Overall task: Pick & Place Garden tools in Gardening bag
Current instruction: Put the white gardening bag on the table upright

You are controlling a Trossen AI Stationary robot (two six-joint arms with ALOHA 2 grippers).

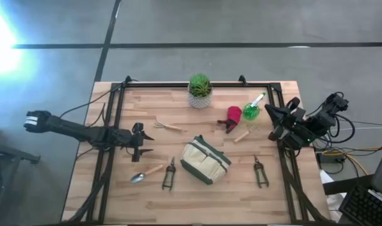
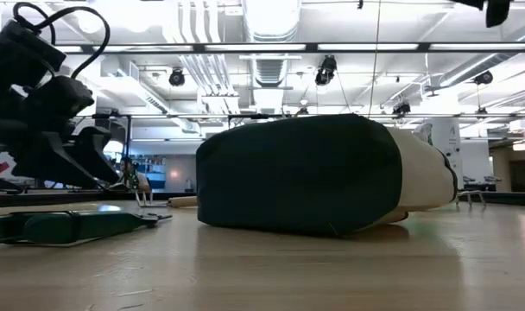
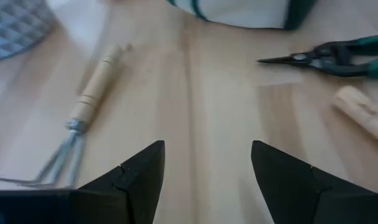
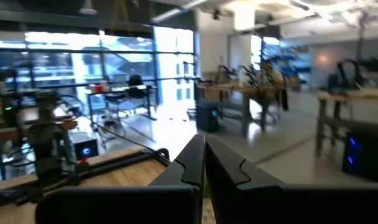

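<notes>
The beige and olive gardening bag (image 1: pixel 205 160) lies on its side mid-table and fills the low view (image 2: pixel 323 173). Around it lie a rake (image 1: pixel 168 125), a trowel (image 1: pixel 146 173), two shears (image 1: pixel 169 174) (image 1: pixel 260 171), a red item (image 1: pixel 233 116) and a green spray bottle (image 1: pixel 252 108). My left gripper (image 1: pixel 149 143) hangs open above bare wood left of the bag, with the rake (image 3: pixel 83 112) and shears (image 3: pixel 338 56) ahead of its fingers (image 3: pixel 139 180). My right gripper (image 1: pixel 271 113) is shut and empty at the table's right edge, raised, and faces the room (image 4: pixel 204 165).
A potted plant in a white pot (image 1: pixel 200 91) stands at the far middle of the table. A short wooden-handled piece (image 1: pixel 242 135) lies below the red item. A black frame (image 1: pixel 115 100) borders the table's far and side edges, with cables at the right.
</notes>
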